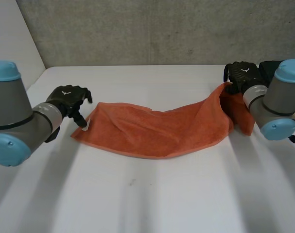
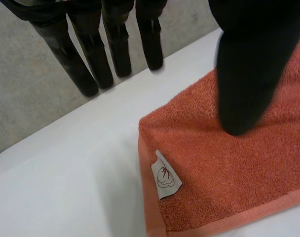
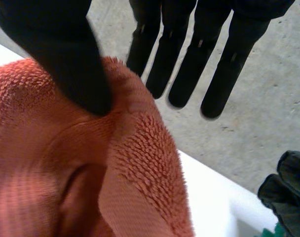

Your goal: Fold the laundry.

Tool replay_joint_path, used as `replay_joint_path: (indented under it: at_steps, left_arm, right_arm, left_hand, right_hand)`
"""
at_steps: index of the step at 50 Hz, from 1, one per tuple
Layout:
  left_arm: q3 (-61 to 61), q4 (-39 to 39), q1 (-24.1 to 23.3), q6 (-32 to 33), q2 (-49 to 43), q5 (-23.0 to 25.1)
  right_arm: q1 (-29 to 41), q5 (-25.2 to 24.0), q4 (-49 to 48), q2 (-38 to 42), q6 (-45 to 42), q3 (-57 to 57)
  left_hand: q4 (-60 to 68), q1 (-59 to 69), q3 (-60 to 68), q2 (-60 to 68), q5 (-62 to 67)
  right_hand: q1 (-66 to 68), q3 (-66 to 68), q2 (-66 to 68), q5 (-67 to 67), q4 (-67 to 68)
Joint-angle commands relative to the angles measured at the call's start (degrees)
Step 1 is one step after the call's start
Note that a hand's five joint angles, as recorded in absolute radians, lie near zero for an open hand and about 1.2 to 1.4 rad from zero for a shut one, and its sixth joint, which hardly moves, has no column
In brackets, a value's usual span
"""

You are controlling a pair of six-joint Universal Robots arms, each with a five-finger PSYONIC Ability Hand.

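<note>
On the white tabletop (image 1: pixel 138 204) our orange towel (image 1: pixel 152 128) lies stretched out, the fingers (image 2: pixel 81 64) of our left hand (image 1: pixel 67 99) straight with the thumb over one corner, our right hand (image 1: pixel 242 73) straight-fingered too, the other end bunched beneath its thumb, likely to carry across for folding.

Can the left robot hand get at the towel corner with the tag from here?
Probably yes. The left robot hand is open at that corner of the towel, thumb above it near the tag, fingers straight past the edge; nothing between.
</note>
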Motion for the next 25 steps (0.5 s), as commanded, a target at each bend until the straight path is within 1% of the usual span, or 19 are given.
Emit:
replay_joint_path:
  at_steps: [1, 3, 4, 7, 8, 11, 12, 15, 16, 18, 19, 25]
  left_arm:
    - [2.4, -0.7, -2.3, 2.8, -2.0, -6.2]
    - [2.1, -0.6, -2.5, 2.8, -1.4, -7.2]
    - [1.7, -0.5, -2.6, 2.8, -0.6, -7.6]
    - [1.1, -0.3, -2.5, 2.8, 0.6, -7.4]
    - [0.6, -0.3, -2.3, 2.8, 1.5, -6.9]
    - [-0.2, -0.3, -2.3, 2.6, 2.7, -6.0]
    - [-0.7, -0.3, -2.2, 2.4, 3.4, -5.5]
    - [-1.2, -0.3, -2.0, 2.1, 4.2, -4.8]
    - [-1.5, -0.3, -1.9, 1.7, 4.7, -4.4]
    - [-1.7, -0.3, -1.8, 1.5, 4.9, -4.1]
    - [-1.9, -0.4, -1.7, 1.2, 5.2, -3.9]
    - [-2.1, -0.5, -1.4, 0.9, 5.1, -3.7]
  right_arm:
    - [0.6, 9.1, 3.8, -0.8, -5.6, -5.5]
    - [0.7, 9.9, 5.9, -3.9, -7.1, -4.4]
    - [1.1, 9.9, 8.1, -7.4, -9.1, -2.6]
    - [1.7, 8.5, 11.3, -12.0, -12.9, 1.6]
    - [2.1, 6.4, 13.5, -14.7, -16.4, 5.2]
    - [2.3, 3.2, 15.6, -18.1, -21.3, 11.2]
    - [2.3, 1.1, 16.7, -19.9, -24.9, 15.4]
    - [2.4, -1.1, 17.6, -21.5, -29.5, 21.3]
    - [2.3, -2.4, 17.5, -22.0, -32.5, 24.6]
    - [2.2, -3.2, 17.2, -21.9, -34.8, 27.3]
    - [1.9, -3.9, 16.3, -21.6, -36.8, 29.3]
    - [1.0, -5.4, 10.5, -17.8, -38.8, 31.6]
  left_hand:
    - [-8.2, -7.2, -8.0, -8.0, -8.0]
    - [-8.4, -7.3, -8.2, -8.2, -8.2]
    - [-8.5, -7.5, -8.4, -8.3, -8.4]
    - [-8.5, -7.5, -8.4, -8.3, -8.4]
    - [-8.5, -7.5, -8.4, -8.3, -8.4]
    - [-8.5, -7.5, -8.4, -8.3, -8.4]
    - [-8.5, -7.5, -8.4, -8.3, -8.4]
    - [-8.5, -7.5, -8.4, -8.3, -8.4]
    - [-8.5, -7.5, -8.4, -8.3, -8.4]
    - [-8.5, -7.5, -8.4, -8.3, -8.4]
    - [-8.5, -7.5, -8.4, -8.3, -8.4]
    - [-8.5, -7.5, -8.4, -8.3, -8.4]
  right_hand:
    - [-32.9, -36.7, -35.6, -36.9, -38.6]
    - [-32.9, -36.7, -35.6, -36.9, -38.6]
    - [-32.9, -36.7, -35.6, -36.9, -38.6]
    - [-32.9, -36.7, -35.6, -36.9, -38.6]
    - [-32.9, -36.7, -35.6, -36.9, -38.6]
    - [-32.3, -36.0, -34.9, -36.3, -37.9]
    - [-28.1, -31.8, -30.7, -32.1, -33.7]
    - [-18.0, -21.7, -20.6, -22.0, -23.6]
    - [-13.0, -16.7, -15.6, -17.0, -18.6]
    - [-6.9, -10.6, -9.5, -10.9, -12.5]
    - [-1.7, -5.4, -4.3, -5.7, -7.3]
    - [-2.8, -6.5, -5.5, -6.8, -8.4]
